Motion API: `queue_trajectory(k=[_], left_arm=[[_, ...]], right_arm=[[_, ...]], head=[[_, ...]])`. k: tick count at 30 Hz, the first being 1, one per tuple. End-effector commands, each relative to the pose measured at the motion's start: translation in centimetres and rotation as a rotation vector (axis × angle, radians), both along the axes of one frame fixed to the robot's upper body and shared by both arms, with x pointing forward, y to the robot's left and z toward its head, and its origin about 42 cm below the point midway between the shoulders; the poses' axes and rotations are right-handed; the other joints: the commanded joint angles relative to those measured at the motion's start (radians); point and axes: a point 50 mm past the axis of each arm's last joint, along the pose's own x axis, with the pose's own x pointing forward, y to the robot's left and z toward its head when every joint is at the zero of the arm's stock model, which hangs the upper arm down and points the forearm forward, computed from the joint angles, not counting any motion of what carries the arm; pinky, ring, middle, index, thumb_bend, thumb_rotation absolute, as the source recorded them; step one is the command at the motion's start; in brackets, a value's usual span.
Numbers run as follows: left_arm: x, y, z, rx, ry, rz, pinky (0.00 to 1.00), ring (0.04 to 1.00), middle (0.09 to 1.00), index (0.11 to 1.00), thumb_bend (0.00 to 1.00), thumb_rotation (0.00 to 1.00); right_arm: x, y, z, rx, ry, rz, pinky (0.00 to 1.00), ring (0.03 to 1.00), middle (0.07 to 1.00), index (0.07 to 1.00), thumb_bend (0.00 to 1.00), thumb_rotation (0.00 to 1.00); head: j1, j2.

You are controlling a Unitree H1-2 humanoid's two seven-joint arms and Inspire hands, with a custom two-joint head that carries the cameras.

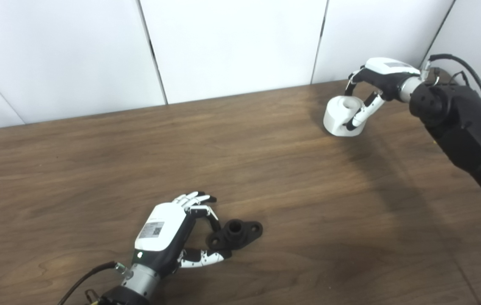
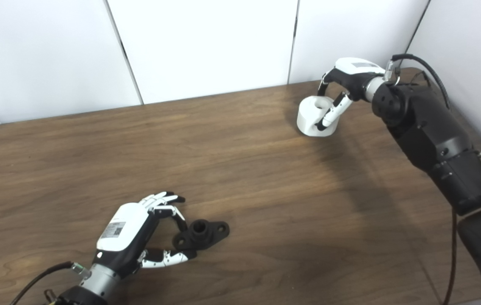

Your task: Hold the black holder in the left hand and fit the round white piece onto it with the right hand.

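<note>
The black holder, a flat flange with a short raised hub, lies on the wooden table at the near left. My left hand sits just left of it, and its forefinger and thumb pinch the holder's near end. The other fingers stretch out above. The round white piece, a short cylinder with a hole in its top, stands on the table at the far right. My right hand is over it from the right. Its thumb crosses the front of the piece and its fingers wrap round the back.
The brown wooden table runs back to white wall panels. My right forearm and its cable reach along the table's right side. The two pieces are far apart, with bare wood between them.
</note>
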Motion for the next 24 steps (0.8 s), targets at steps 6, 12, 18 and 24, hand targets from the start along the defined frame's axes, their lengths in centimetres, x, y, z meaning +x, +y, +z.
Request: queue_trajectory(k=[6,12,18,24], left_arm=[[-0.5,0.4,-0.9,0.052,0.065,0.009,0.88,0.891,0.83,0.489,0.51,0.05],[-0.5,0.2,-0.9,0.045,0.066,0.011,0.88,0.889,0.83,0.489,0.51,0.05],[-0.4,0.1,-0.9,0.048,0.06,0.011,0.88,0.887,0.829,0.489,0.51,0.05],[-0.4,0.0,-0.9,0.046,0.051,0.01,0.88,0.884,0.826,0.488,0.51,0.05]], right_arm=[[0.0,-0.4,1.7,0.006,-0.119,0.005,0.93,0.993,0.893,0.583,0.91,0.27],[-0.5,-0.4,0.5,-0.015,-0.159,0.017,0.89,0.955,0.847,0.49,0.53,0.14],[-0.9,-0.7,0.0,-0.036,-0.168,0.025,0.88,0.945,0.82,0.487,0.52,0.13],[-1.0,-0.8,0.1,-0.044,-0.161,0.013,0.9,0.949,0.819,0.487,0.52,0.13]], head=[[-0.003,0.005],[0.001,0.009],[0.005,0.011],[0.007,0.009]])
